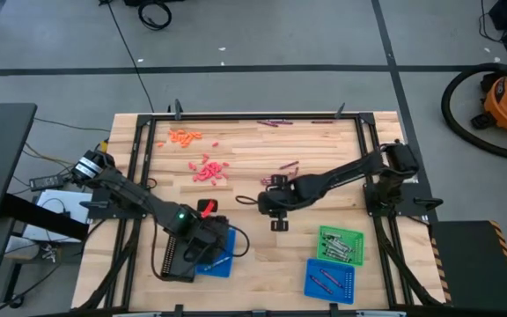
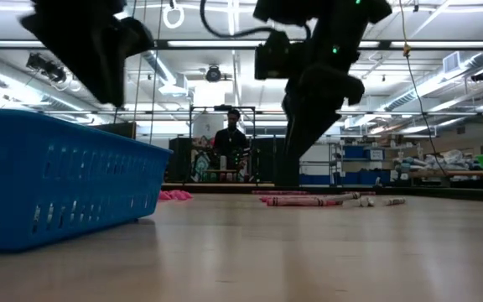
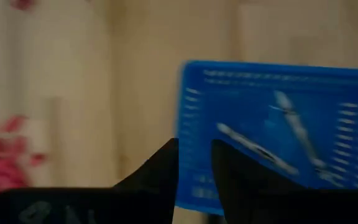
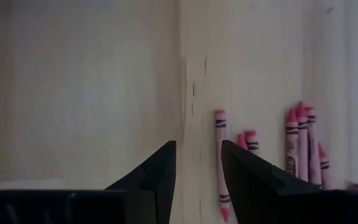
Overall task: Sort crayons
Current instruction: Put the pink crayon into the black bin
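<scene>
Fingers first: the left gripper (image 3: 194, 165) had its two dark fingers (image 3: 157, 168) a narrow gap apart with nothing between them, so released, not gripping anything. The right gripper (image 4: 197, 165) was the same deal, fingers (image 4: 247, 168) parted a bit and empty over bare wood.

From the high view the left arm reached in from the left edge and bent down toward the near side, its gripper (image 1: 202, 236) hanging over a blue tray (image 1: 223, 262) near the front left. The right arm stretched from the right side across to the middle, ending in its gripper (image 1: 275, 204) around the centre of the surface (image 1: 262, 264).

Things were scattered on the far half: an orange bunch (image 1: 183, 136) of small stubby pieces far left, a red-pink pile (image 1: 208, 170) of similar pieces left of centre, and dark purple crayons (image 1: 284, 167) just far of the right gripper. A green tray (image 1: 340, 245) and a second blue tray (image 1: 330, 280) sat near right, each with a few crayons in it.

The left wrist view showed what the overhead one couldn't really: silver-grey crayons (image 3: 291, 134) lying in the blue tray (image 3: 328, 81). The right wrist view picked up pinkish crayons (image 4: 300, 143) lined up beside its fingers. The low view caught a person (image 2: 229, 143) standing in the room way behind.
</scene>
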